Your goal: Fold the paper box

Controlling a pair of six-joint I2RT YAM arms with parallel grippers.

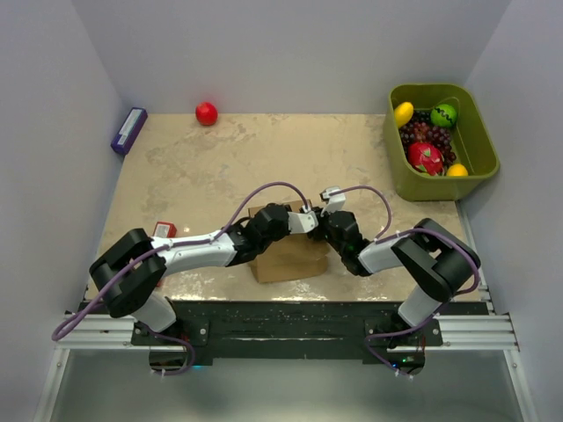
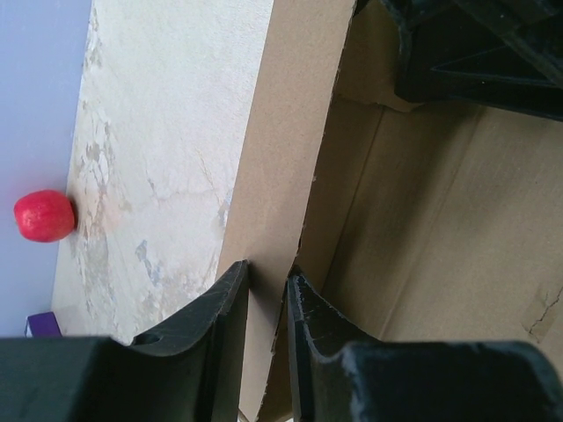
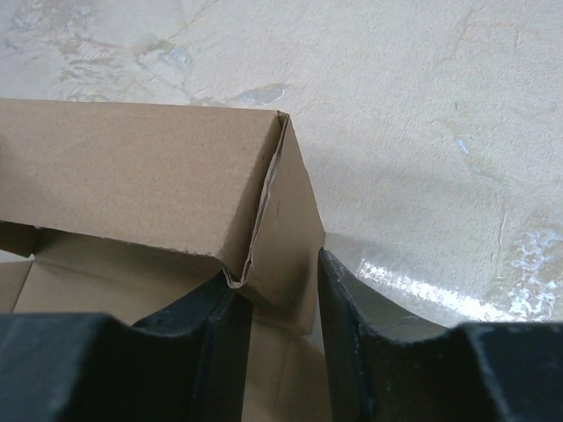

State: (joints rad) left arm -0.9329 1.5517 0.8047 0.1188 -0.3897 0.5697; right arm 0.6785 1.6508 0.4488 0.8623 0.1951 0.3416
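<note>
The left arm (image 1: 198, 251) stretches forward and inward from its base. The right arm (image 1: 391, 253) folds inward to meet it, and the two wrists are close together. The left gripper (image 2: 268, 274) has its jaws nearly together, pinching a wall of the paper box (image 2: 273, 176). The right gripper (image 3: 280, 264) straddles an end wall, with both fingers still closing around the cardboard.

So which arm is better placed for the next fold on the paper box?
Right, probably: the right gripper straddles a corner wall of the paper box, while the left gripper clamps its side wall, anchoring it.
</note>
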